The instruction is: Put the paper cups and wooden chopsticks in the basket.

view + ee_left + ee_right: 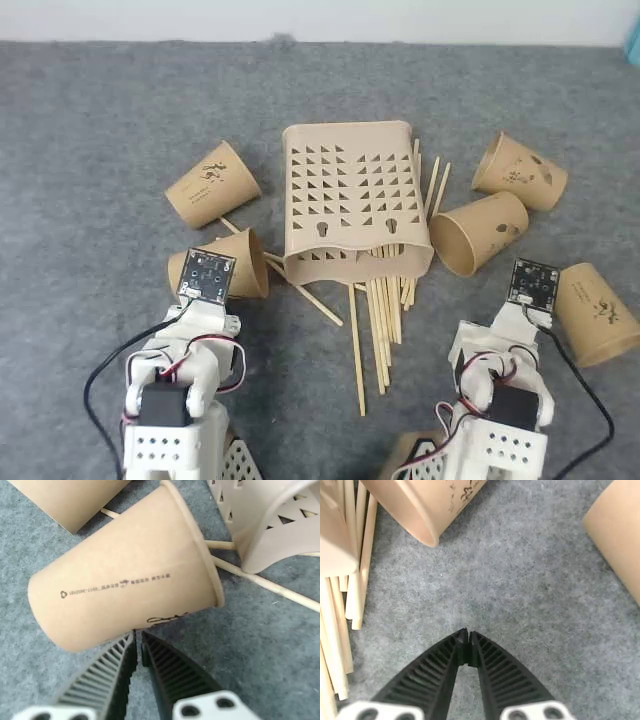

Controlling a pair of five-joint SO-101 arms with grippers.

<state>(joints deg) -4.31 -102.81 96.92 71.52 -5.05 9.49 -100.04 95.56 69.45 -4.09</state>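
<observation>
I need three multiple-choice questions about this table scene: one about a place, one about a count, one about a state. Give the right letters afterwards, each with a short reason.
1. Where are the tips of the left gripper?
A. High above everything
B. Beside a paper cup lying on its side
C. Over a chopstick bundle

2. How many paper cups lie on the grey cloth?
A. Three
B. Five
C. Seven

3. What state is the right gripper in?
A. Wide open
B. Shut on a chopstick
C. Shut, holding nothing

1 B: its tips sit at the cup's wall.
2 B: two lie left of the basket, three right.
3 C: its jaws meet over bare cloth.
</observation>
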